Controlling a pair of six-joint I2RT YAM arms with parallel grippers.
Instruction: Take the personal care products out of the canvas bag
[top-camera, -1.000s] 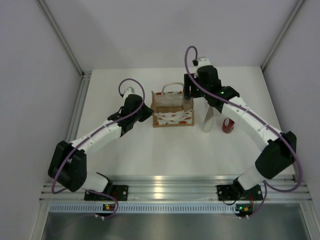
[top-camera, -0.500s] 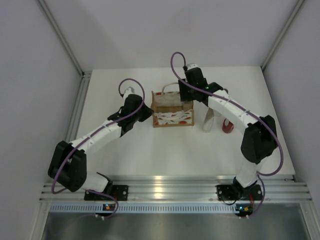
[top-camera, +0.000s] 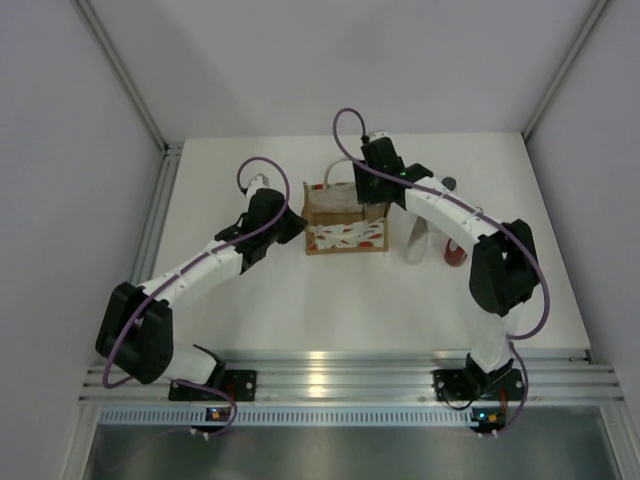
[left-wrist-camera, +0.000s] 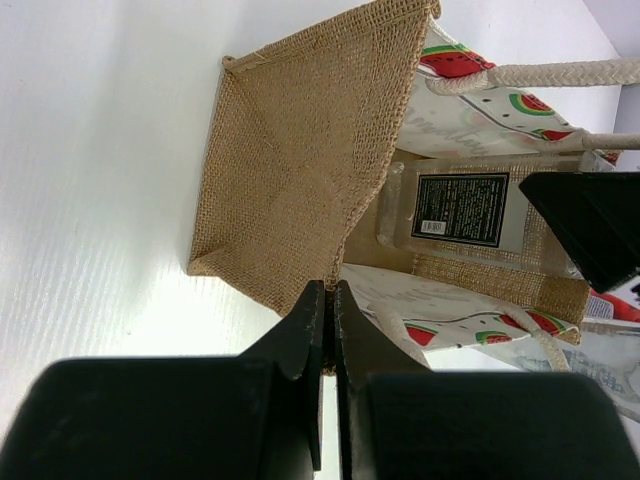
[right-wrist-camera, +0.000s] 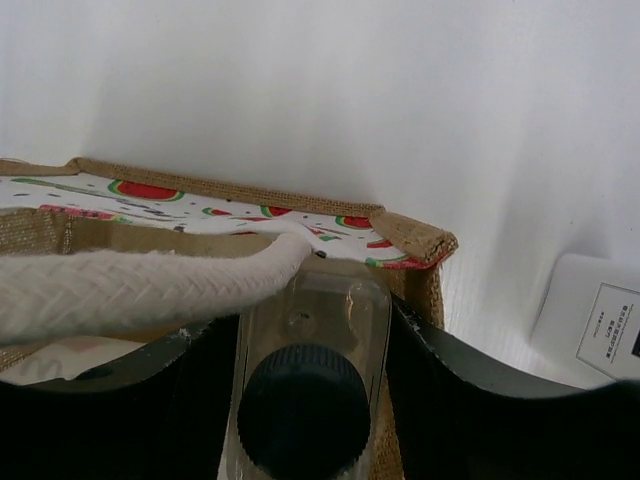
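The tan canvas bag (top-camera: 345, 222) stands mid-table, its white watermelon-print panel facing the arms. My left gripper (top-camera: 296, 226) is shut on the bag's left burlap edge (left-wrist-camera: 330, 300). My right gripper (top-camera: 371, 200) is down in the bag's right end, its fingers (right-wrist-camera: 450, 400) pressed to both sides of a clear bottle with a dark round cap (right-wrist-camera: 305, 400). The left wrist view shows that bottle's black label (left-wrist-camera: 460, 210) inside the bag. A clear tapered bottle (top-camera: 415, 242) and a red bottle (top-camera: 455, 253) stand right of the bag. The pale squarish bottle (right-wrist-camera: 600, 320) stands behind them.
A white rope handle (right-wrist-camera: 130, 285) lies across the bag's mouth, against the held bottle. The grey cap of the pale bottle (top-camera: 447, 184) shows just behind my right forearm. White walls close the table on the left, back and right.
My right gripper has swung left from above the bag's right edge and come down into the bag around the dark-capped bottle. The left arm and the bag have not moved.
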